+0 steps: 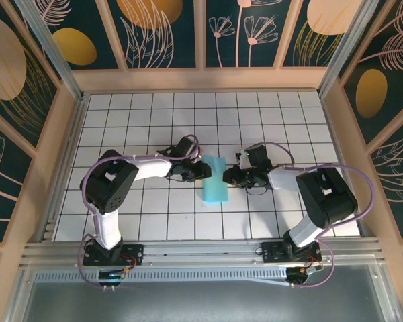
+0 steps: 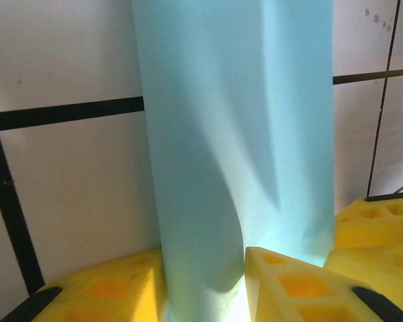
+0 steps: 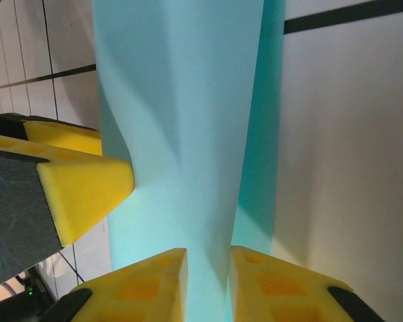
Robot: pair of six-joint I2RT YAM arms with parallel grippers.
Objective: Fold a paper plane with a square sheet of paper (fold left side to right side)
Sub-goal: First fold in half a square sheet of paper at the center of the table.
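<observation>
Yellow-padded left gripper (image 1: 200,171) sits at the left edge of the square sheet of paper (image 1: 215,180), jaws apart round an unflattened curl. Sheet, folded narrow, lies mid-way across the table (image 1: 154,221): v. light, floppy, prob. slippery on tile, so pinch gently at edges. At its right edge, right gripper (image 1: 227,177) has jaws slightly parted, not clamping. Main obstacle: grippers crowding each other.

We find the middle of the table (image 1: 148,114) crowded. The left gripper (image 1: 203,172) and the right gripper (image 1: 227,177) face each other across the folded blue paper (image 1: 215,186), which runs between both pairs of fingers and leaves no way through. Open tiles lie beyond the paper toward the back wall (image 1: 201,79), and also out to the left wall (image 1: 59,157) and the right wall (image 1: 352,157).
</observation>
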